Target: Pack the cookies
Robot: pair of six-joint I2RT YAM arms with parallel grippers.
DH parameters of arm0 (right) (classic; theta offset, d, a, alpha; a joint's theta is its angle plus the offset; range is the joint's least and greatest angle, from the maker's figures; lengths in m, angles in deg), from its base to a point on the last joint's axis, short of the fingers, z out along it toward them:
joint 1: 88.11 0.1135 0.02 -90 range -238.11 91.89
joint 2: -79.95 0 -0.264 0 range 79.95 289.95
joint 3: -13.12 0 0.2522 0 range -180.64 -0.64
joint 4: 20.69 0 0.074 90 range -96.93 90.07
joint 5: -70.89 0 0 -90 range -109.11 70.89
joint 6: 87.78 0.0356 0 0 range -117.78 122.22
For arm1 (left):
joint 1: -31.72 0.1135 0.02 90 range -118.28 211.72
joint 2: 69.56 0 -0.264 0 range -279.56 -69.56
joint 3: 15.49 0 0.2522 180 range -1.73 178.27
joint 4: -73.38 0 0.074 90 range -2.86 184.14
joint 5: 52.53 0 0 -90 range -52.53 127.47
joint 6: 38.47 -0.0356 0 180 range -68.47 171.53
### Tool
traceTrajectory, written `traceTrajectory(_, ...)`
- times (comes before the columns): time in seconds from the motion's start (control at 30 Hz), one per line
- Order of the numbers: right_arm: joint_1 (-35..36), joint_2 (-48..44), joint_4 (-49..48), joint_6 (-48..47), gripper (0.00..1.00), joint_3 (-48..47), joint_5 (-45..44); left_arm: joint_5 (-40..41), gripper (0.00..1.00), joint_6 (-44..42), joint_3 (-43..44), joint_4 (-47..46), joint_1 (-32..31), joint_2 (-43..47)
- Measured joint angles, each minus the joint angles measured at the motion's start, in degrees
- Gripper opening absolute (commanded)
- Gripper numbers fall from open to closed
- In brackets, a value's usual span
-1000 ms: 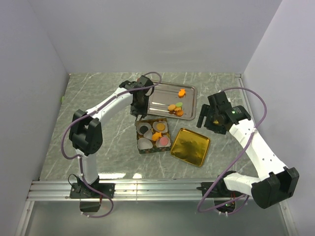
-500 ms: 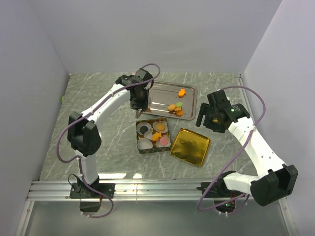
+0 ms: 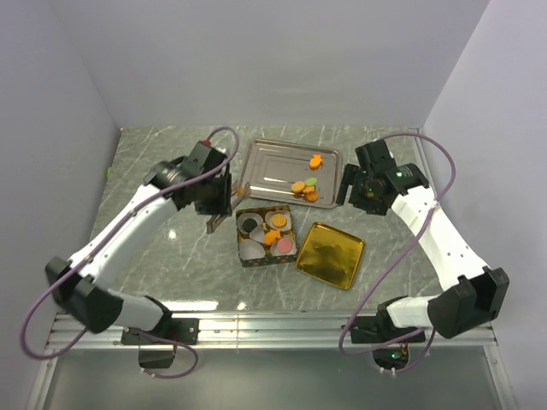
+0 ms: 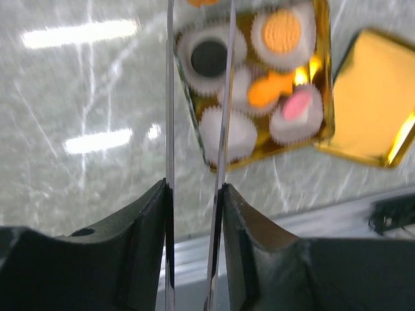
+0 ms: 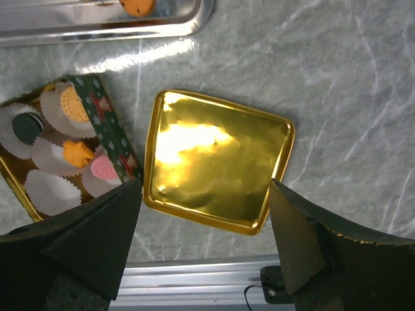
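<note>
Since the left wrist view cuts the left gripper [image 3: 214, 220] off before its tips, the grip can't be confirmed. Its two thin fingers [image 4: 169, 97] run close together with a narrow gap. An orange scrap [image 4: 204, 2] sits between them at the very top edge, too cropped to say whether it is pinched or lies behind. From above, that gripper hangs just left of the box [image 5: 113, 133], tips too small to read. The left wrist view is blurred and the box edges are smeared. The right wrist view crops the box at the left and the tray [image 3: 273, 166] at the top, with one orange biscuit half out of frame there.

The right gripper [image 5: 202, 191] has its fingers spread wide with no object in them. The gold lid [image 3: 331, 254] lies beneath it in its own view. From above it hangs off the tray's right end.

Some of the cookies [image 3: 303, 188] form a small cluster, orange plus one green, on the tray's near right part. One more orange one [image 3: 315, 160] sits apart toward the far edge. The others sit in the box in white paper cups [image 3: 250, 249]: a round orange one [image 4: 283, 29], an odd-shaped orange one [image 4: 272, 87], a pink one [image 4: 298, 107] and a dark round one [image 4: 209, 57]. One cup shows only white paper.

The box lies just in front of the tray on the marble table [image 3: 188, 273]. The lid is just right of it, turned at an angle, contact unclear. The left forearm crosses the table's left half, and purple cables loop over both arms.
</note>
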Motion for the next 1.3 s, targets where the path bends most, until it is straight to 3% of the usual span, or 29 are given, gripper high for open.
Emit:
traceTrajectory(0.17, 0.0, 3.4, 0.1, -0.8, 0.86, -4.3, -0.7, -5.1, 0.41, 0.0, -9.3, 0.1, -1.1, 9.0)
traceTrajectory(0.47, -0.2, 5.4, 0.2, -1.3, 0.85, -7.8, -0.7, -9.7, 0.41, 4.1, -17.7, 0.7, -10.0, 19.6)
traceTrajectory(0.97, -0.2, 5.4, 0.2, -1.3, 0.86, -7.6, 0.2, -7.1, 0.42, 9.2, -24.1, 2.5, -13.6, 22.3)
traceTrajectory(1.3, -0.2, 4.6, 0.0, -1.3, 0.86, -6.8, 0.2, -5.4, 0.50, 10.1, -25.0, 1.8, -13.7, 22.7)
